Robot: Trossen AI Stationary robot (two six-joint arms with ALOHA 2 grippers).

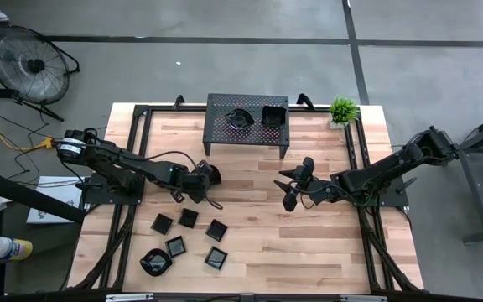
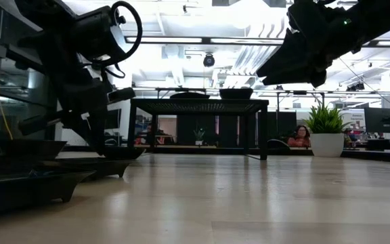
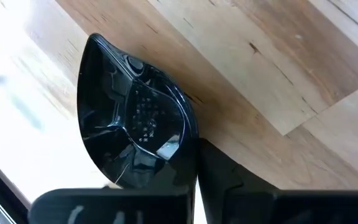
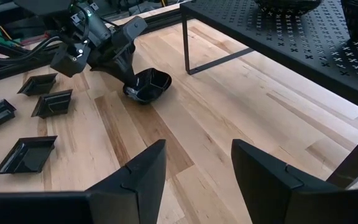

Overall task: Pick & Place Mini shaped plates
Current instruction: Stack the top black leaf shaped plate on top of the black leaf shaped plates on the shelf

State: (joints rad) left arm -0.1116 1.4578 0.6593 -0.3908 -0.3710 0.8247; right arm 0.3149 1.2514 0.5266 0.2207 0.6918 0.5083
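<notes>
One leaf-shaped plate rests on the table at nine o'clock of centre, its rim pinched in the shut fingers of the left gripper; a thin edge hold on glossy ware may slip or tip when lifted. Six more plates lie at seven o'clock, clear of the path; the rack at twelve o'clock already carries two, crowding placement; the right gripper hangs open and empty at three o'clock.

Two dark jointed arms, looped black cables, angular black fingers.
</notes>
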